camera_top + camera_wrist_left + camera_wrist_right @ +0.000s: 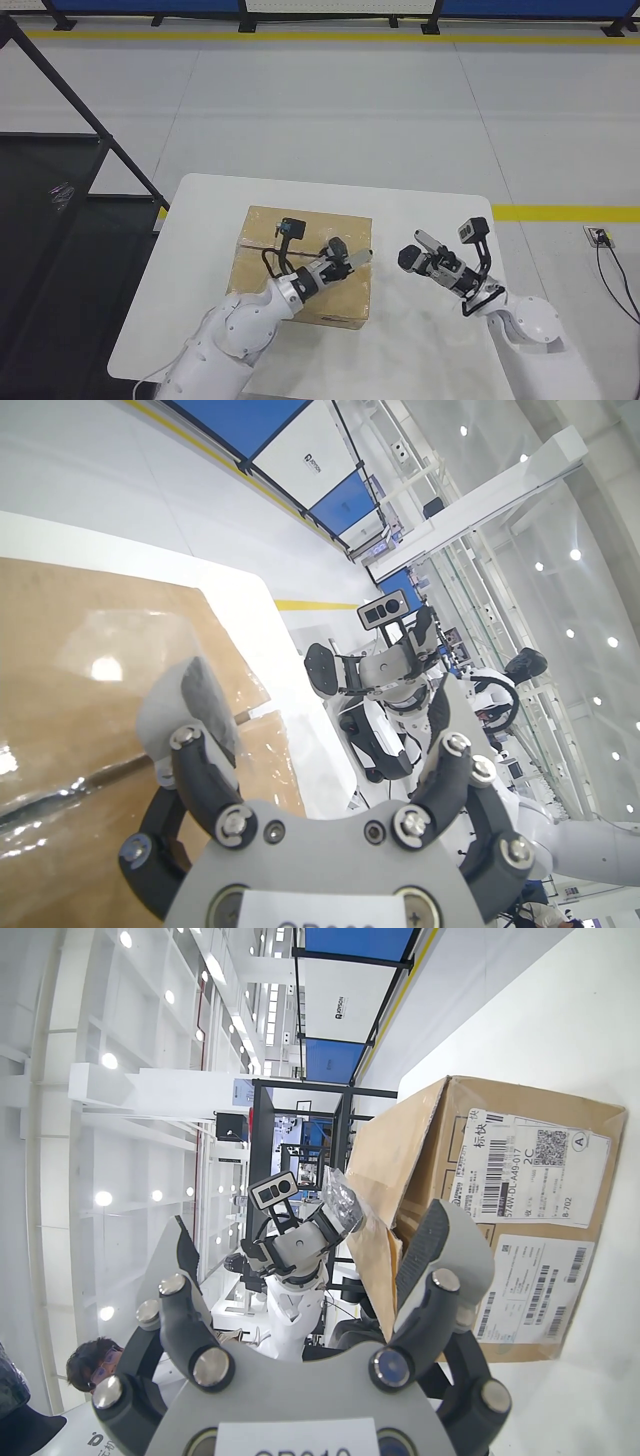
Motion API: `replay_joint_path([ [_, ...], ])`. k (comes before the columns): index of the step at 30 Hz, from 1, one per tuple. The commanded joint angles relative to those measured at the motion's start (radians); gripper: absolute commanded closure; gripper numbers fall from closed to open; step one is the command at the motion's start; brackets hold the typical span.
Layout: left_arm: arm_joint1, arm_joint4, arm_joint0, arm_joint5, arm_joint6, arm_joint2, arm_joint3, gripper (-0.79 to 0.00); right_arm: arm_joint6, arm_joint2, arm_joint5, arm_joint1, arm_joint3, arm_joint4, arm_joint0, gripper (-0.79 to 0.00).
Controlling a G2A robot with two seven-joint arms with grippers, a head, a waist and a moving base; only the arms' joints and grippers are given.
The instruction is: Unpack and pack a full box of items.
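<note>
The left hand (320,680) hangs over the right part of the box top. Its fingers are spread wide and nothing is between them. The right hand (307,1233) is just as wide and also empty. It sits off the box's right side, above bare desk, and points at that side without touching it.

The white desk (180,300) carries the box (262,270), which is brown cardboard and stands near the middle, a little toward the robot's left. Its top flaps lie shut, so whatever is inside is hidden. At the corner nearest the right hand the cardboard edge is ragged and gapes slightly.

Two white labels (530,1168) are stuck next to each other on the side that faces the right hand. Both carry barcodes and fine print, and one also has a square code and a circled letter.

Clear tape (125,635) runs glossy and wrinkled across the top, over the seam between the flaps. In the right wrist view a crumpled bit of clear film (337,1195) sits at one of the left hand's fingertips. I cannot tell whether it clings to the finger or to the box.
</note>
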Motion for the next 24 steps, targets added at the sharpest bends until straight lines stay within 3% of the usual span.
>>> replay_joint_path([
  [1, -0.003, 0.002, -0.003, 0.001, -0.001, 0.006, 0.004, -0.785, 0.002, 0.008, -0.004, 0.002, -0.001, 0.004, -0.006, -0.785],
  [24, -0.044, 0.017, -0.037, 0.002, 0.014, 0.071, 0.049, -0.785, 0.012, 0.057, -0.035, 0.019, -0.004, 0.046, -0.057, -0.785],
])
